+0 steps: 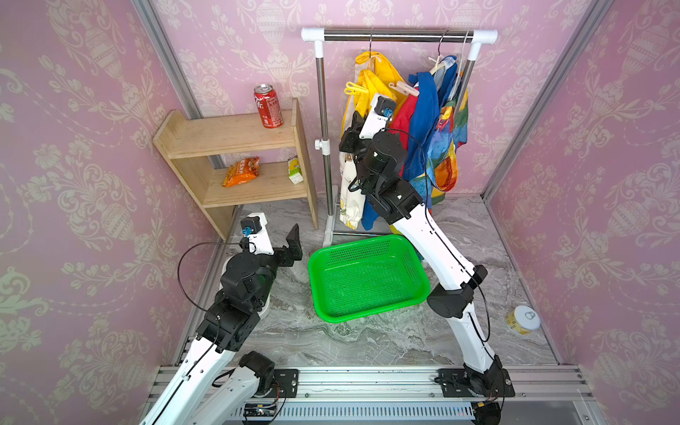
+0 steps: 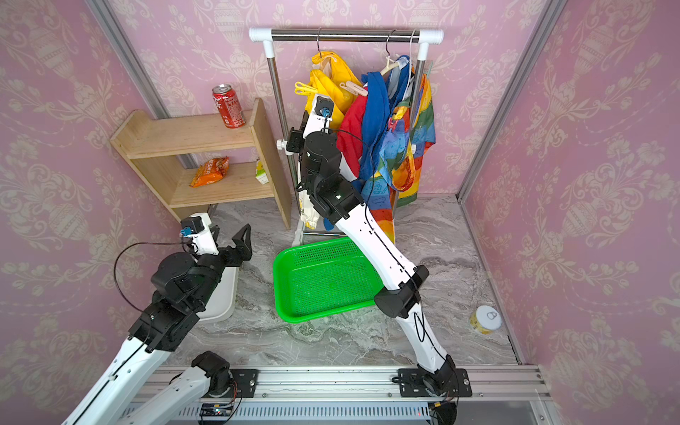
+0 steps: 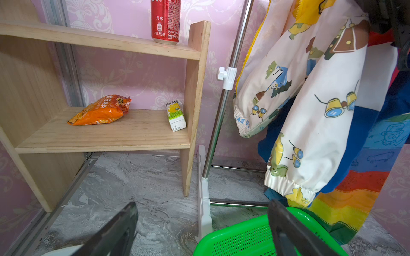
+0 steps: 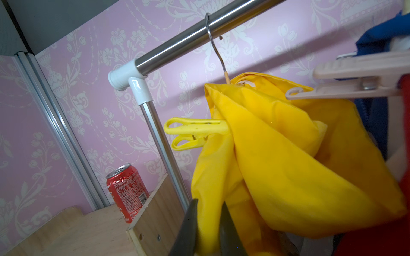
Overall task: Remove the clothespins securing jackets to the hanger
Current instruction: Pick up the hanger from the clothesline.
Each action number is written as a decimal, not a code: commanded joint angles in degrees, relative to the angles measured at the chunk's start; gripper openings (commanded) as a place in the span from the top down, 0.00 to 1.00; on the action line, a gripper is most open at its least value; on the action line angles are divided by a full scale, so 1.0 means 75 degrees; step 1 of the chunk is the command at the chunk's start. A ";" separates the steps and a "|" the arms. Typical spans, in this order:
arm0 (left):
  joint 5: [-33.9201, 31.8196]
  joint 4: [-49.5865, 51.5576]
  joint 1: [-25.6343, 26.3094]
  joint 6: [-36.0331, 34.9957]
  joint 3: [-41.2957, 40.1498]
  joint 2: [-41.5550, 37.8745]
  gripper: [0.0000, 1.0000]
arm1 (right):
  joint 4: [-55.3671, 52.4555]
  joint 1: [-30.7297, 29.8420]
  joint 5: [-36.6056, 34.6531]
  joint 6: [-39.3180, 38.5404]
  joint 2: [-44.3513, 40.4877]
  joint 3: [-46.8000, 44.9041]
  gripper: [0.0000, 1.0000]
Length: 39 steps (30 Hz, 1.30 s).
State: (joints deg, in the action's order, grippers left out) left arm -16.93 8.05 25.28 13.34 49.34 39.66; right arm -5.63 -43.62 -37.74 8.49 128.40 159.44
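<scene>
Since the right tool (image 4: 208, 202) stands with its jaws pinched on a fold of the yellow jacket (image 4: 288, 166) and not on a pin, a pull from here would likely haul cloth instead of freeing a clip; in a top view the yellow pin (image 1: 355, 89) bites that jacket at its 9 o'clock edge and the beige pin (image 1: 404, 89) at its 3 o'clock edge, both clamped, with the tool near the yellow pin at its 6 o'clock, not touching it; dragging the fold could slide the hanger (image 4: 214, 42) along the rail (image 1: 397, 36), rock the light rack at the tabletop's (image 1: 368, 342) 12 o'clock, or strain fabric against the pins; a pin forced off that way might spring clear of the basket (image 1: 368, 283) below; the right arm also presses close to the blue-red jacket (image 1: 423, 121), which could snag; the left tool (image 3: 203, 202), jaws wide apart and empty, waits at the basket's 9 o'clock, too far off to steady anything.
</scene>
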 commanded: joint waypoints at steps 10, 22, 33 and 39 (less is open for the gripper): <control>0.0433 -0.0139 -0.0055 -0.0101 0.0136 0.0689 0.09 | 0.0568 -0.0509 0.0888 -0.1883 -0.1267 -0.0625 1.00; 0.1103 -0.0640 -0.0054 -0.0038 0.0507 0.1094 0.13 | 0.1032 -0.0737 0.1663 -0.1686 -0.2735 -0.1695 1.00; 0.1474 -0.0669 -0.0062 -0.0244 0.1220 0.0886 0.08 | 0.0993 -0.0774 0.1477 -0.0922 -0.5882 -0.5693 1.00; 0.2086 -0.0684 -0.0069 -0.0382 0.1942 0.1300 0.06 | -0.0611 -0.0771 0.2965 -0.0431 -0.7072 -0.6153 1.00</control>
State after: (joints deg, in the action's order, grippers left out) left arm -5.08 3.88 25.23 12.27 60.66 48.23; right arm -13.61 -49.28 -22.90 3.16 79.99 112.51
